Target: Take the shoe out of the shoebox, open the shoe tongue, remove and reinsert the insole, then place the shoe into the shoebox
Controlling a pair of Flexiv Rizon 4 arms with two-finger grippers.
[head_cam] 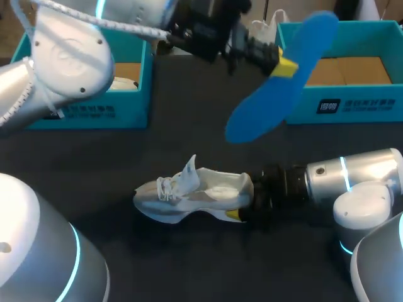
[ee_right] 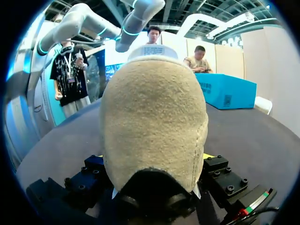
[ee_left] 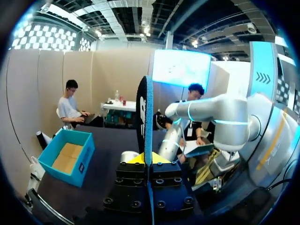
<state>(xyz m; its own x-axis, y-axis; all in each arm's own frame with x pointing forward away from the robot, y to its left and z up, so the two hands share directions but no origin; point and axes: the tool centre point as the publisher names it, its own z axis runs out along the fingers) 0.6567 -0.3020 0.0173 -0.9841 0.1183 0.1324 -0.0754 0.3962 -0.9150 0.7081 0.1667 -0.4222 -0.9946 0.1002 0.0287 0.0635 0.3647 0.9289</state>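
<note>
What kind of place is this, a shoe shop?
Probably a robot test bench, not a shop. At a dark table, the robot's left gripper holds a blue insole, its right gripper grips a white shoe by the heel, and two teal shoeboxes stand behind.

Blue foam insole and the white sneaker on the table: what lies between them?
Nothing. In the head view, only bare black tabletop shows between the blue foam insole and the white sneaker.
</note>
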